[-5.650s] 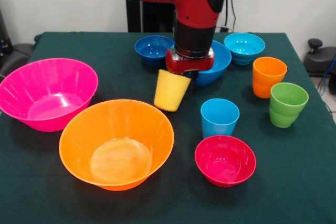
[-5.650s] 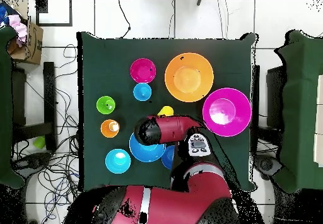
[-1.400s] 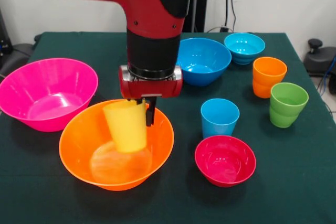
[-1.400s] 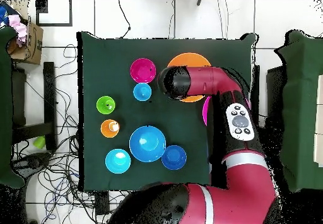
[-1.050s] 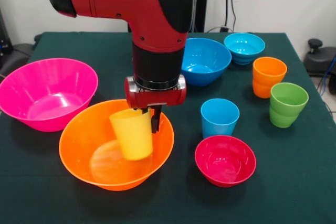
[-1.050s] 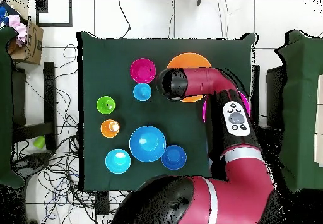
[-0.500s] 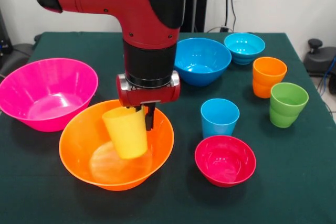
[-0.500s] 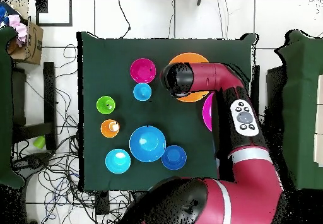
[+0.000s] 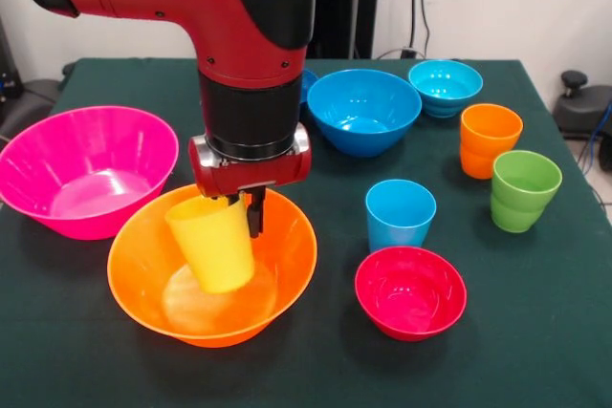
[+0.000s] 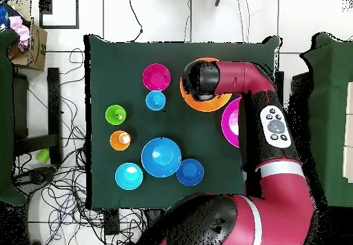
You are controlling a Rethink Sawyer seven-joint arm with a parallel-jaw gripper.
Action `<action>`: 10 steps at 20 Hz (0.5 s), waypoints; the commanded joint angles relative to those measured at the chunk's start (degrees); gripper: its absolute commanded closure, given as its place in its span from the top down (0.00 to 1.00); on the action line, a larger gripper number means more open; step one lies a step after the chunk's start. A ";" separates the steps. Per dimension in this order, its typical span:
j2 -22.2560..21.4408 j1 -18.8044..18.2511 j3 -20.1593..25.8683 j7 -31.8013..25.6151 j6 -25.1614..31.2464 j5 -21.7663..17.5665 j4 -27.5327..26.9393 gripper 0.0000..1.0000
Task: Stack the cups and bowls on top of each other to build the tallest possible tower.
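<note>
Yellow cup [image 9: 212, 244], smooth and shiny, hangs tipped inside your big round orange bowl [image 9: 277, 279]; the gripper [image 9: 239, 212] has its jaws pinched on the cup's rim. The table [image 9: 545, 312] wears a dark green cloth. Close by sit the pink bowl [image 9: 86, 169], light-blue cup [image 9: 400, 214] and red bowl [image 9: 410, 291], all clear of the arm [image 9: 239, 64]

- A robotics lab, not a home.
- A green-covered worktop [image 10: 117, 70] stands on a white tiled floor [image 10: 158, 18].
- Loose cables [image 10: 65, 187] trail over the floor beside it.
- A cardboard box [image 10: 27, 45] of clutter sits nearby.
</note>
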 commanded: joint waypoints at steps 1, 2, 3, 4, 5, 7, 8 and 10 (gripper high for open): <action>1.48 1.27 2.59 -10.69 -0.33 -5.37 0.31 0.00; 2.06 1.58 2.53 -10.31 -0.58 -5.55 -0.33 0.00; 2.64 1.89 2.47 -9.92 -0.83 -5.74 -0.96 0.00; 3.86 2.01 2.61 -10.15 -0.65 -5.85 -2.29 0.00; 4.13 2.11 2.54 -9.89 -0.78 -5.85 -2.45 0.00; 4.77 2.52 2.18 -8.69 -0.86 -5.66 -2.57 0.00; 5.30 2.93 2.01 -8.08 -1.01 -5.70 -3.12 0.00; 5.45 3.54 1.62 -7.31 -1.11 -5.85 -3.67 0.00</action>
